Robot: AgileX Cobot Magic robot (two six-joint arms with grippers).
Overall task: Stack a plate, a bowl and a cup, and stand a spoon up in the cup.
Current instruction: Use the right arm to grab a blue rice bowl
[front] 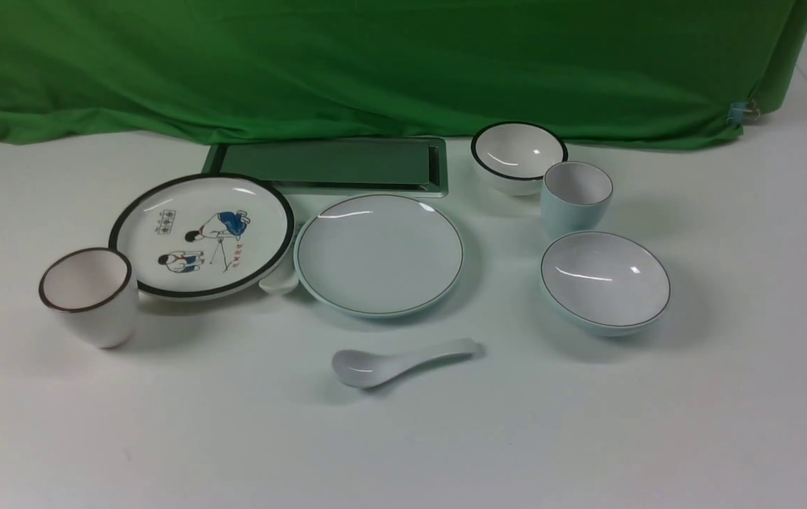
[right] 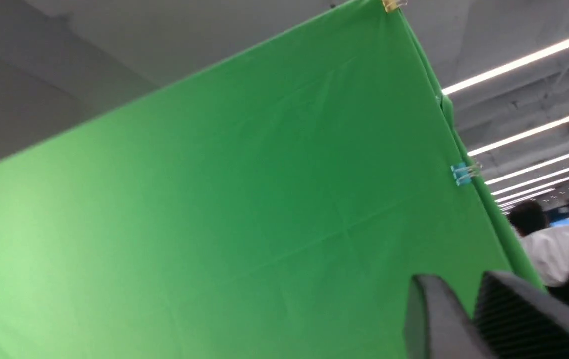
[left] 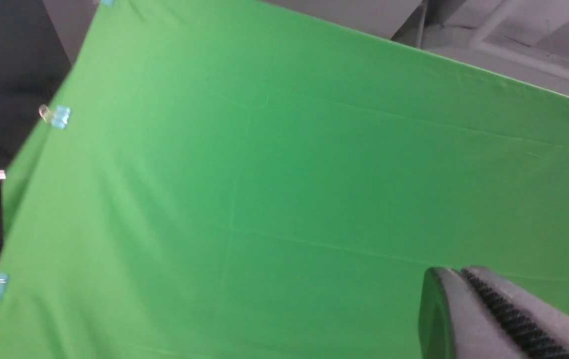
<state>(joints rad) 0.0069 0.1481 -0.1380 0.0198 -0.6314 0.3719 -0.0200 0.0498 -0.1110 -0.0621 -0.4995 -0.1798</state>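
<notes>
In the front view the pale blue plate [front: 379, 254] lies flat at the table's middle. The wide pale blue bowl [front: 605, 279] stands to its right. The small pale blue cup [front: 575, 194] stands upright just behind the bowl. The white spoon [front: 389, 364] lies on the table in front of the plate, bowl end to the left. Neither arm shows in the front view. My left gripper [left: 456, 271] is shut and empty, seen against the green cloth. My right gripper [right: 456, 281] is empty, its jaws a little apart.
A black-rimmed cartoon plate [front: 202, 233] lies left of the pale plate, with a second white spoon [front: 280, 283] partly under its edge. A dark-rimmed white cup [front: 90, 293] stands far left. A black-rimmed white bowl [front: 519, 155] and a green tray [front: 329, 164] sit before the green cloth [front: 375, 63].
</notes>
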